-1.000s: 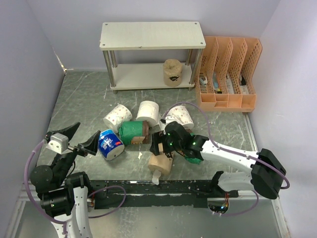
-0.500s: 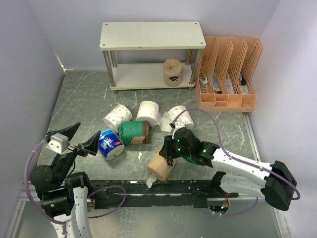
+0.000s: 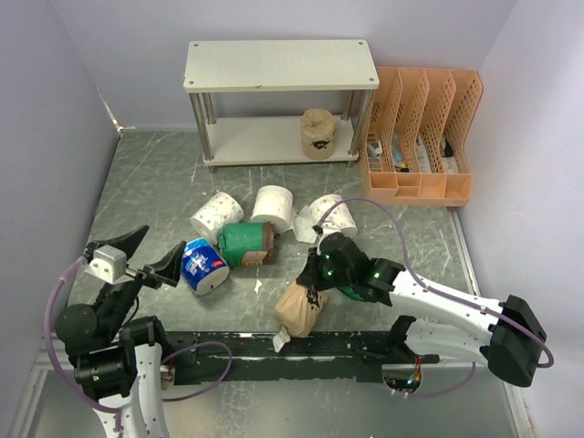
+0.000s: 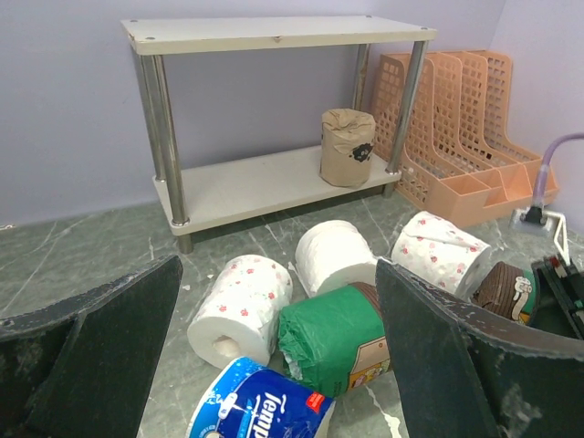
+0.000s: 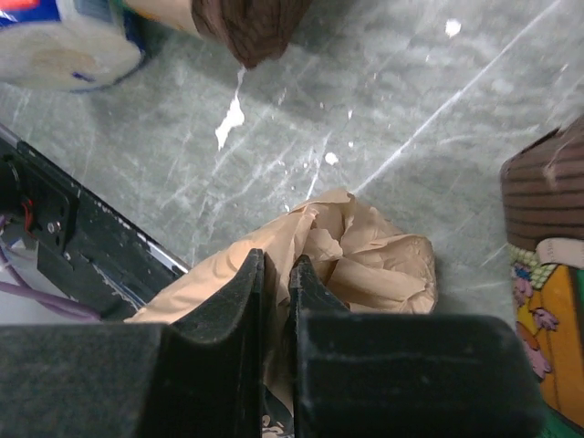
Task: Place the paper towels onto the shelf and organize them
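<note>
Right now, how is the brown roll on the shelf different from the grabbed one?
The shelf roll stands upright; the grabbed roll tilts. The shelf roll sits untouched on the lower board; the right end effector pinches the grabbed roll's wrapper. Both are tan.

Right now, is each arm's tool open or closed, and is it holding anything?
Left tool: open, empty.
Right tool: closed, pinching the wrapper of the tan roll.

White arm links point(image 3: 438, 301), black joints point(image 3: 511, 342), lilac cables point(image 4: 541, 182), black right claw point(image 5: 274, 266)
</note>
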{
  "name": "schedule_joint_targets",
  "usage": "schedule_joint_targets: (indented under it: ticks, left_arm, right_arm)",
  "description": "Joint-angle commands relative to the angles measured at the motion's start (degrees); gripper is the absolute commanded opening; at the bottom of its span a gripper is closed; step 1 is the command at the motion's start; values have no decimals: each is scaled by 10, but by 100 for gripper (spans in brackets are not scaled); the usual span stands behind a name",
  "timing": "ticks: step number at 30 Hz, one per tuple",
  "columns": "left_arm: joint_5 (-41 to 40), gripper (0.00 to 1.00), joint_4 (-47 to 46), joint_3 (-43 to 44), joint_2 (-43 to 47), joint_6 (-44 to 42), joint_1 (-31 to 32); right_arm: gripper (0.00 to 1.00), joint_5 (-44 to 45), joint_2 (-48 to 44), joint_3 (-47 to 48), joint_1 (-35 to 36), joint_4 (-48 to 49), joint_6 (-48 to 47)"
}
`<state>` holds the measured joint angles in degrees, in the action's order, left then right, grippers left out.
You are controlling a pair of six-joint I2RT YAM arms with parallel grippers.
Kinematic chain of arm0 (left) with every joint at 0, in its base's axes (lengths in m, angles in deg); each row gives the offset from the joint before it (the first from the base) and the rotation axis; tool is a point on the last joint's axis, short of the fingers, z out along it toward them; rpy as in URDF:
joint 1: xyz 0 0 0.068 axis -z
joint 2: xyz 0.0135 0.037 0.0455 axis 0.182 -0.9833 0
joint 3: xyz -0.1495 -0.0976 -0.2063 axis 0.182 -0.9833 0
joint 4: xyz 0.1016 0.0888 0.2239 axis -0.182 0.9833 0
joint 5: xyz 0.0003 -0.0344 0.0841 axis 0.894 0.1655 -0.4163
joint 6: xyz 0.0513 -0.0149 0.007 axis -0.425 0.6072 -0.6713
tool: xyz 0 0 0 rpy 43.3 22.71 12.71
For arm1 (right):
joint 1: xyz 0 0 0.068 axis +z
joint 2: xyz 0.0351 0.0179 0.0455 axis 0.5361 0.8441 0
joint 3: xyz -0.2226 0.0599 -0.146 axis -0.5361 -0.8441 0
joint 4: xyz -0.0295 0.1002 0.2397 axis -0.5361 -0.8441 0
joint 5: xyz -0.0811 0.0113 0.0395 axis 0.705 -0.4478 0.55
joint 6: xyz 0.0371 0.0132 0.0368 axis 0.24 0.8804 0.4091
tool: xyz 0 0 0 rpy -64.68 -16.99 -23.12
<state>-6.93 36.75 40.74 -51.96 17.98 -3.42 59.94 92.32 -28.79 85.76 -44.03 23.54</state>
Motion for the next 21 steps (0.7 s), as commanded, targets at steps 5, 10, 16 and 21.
schedule_joint_targets:
  ticks: [5, 10, 16, 21]
  left_arm:
    - [0, 99, 0, 10, 7, -2, -9]
    - [-4, 99, 2, 12, 7, -3, -9]
    - [-6, 99, 2, 12, 8, -2, -3]
    - [-12, 99, 2, 13, 8, -2, 0]
  right_arm:
    - [0, 162, 103, 243, 0, -34, -151]
    - [0, 308, 238, 369, -1, 14, -285]
    - [0, 387, 377, 485, -39, 114, -433]
    - [0, 409, 476, 583, -79, 176, -530]
